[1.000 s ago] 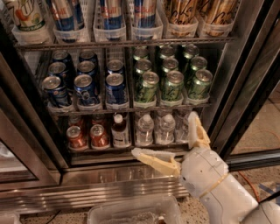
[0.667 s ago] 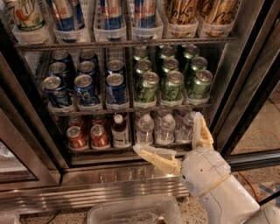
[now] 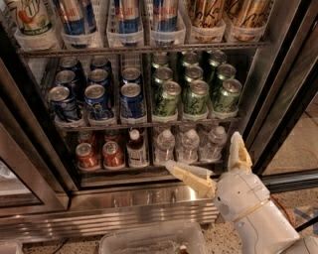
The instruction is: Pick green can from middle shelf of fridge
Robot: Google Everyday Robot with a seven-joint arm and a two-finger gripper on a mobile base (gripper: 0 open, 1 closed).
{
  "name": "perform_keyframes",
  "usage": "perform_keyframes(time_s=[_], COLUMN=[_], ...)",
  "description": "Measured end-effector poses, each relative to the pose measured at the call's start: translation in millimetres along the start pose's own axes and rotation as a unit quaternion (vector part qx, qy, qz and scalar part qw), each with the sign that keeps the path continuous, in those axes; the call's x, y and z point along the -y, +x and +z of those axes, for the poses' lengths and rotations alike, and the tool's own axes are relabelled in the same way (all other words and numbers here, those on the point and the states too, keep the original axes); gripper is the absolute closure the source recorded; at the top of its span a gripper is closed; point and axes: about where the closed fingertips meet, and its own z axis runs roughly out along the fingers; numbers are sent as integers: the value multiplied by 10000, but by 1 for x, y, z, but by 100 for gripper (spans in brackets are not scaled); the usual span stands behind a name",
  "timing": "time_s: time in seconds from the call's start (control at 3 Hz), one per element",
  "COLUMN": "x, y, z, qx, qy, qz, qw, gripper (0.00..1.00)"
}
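Several green cans stand in three lanes on the right half of the middle shelf (image 3: 149, 123) of the open fridge (image 3: 149, 198); the front row holds a left can (image 3: 167, 98), a middle can (image 3: 197, 96) and a right can (image 3: 226, 95). My gripper (image 3: 204, 155) is open and empty, with cream fingers (image 3: 188, 173) spread wide. It hangs below the green cans, in front of the water bottles on the bottom rack, outside the shelf's front rail.
Blue cans (image 3: 97, 99) fill the left half of the middle shelf. Small red cans (image 3: 87, 156), a dark bottle (image 3: 134, 148) and water bottles (image 3: 189, 145) stand on the bottom rack. Tall slim cans (image 3: 127, 15) stand above. A black door frame (image 3: 278, 99) stands right; a clear bin (image 3: 149, 240) lies below.
My gripper has shifted slightly right. The cans have not moved.
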Motion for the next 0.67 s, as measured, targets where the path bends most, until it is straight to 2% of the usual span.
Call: perform_keyframes(time_s=[0.67], x=[40], y=[18], z=[13], qx=[-233], qy=[555], qz=[169], qw=[9980], gripper=[0])
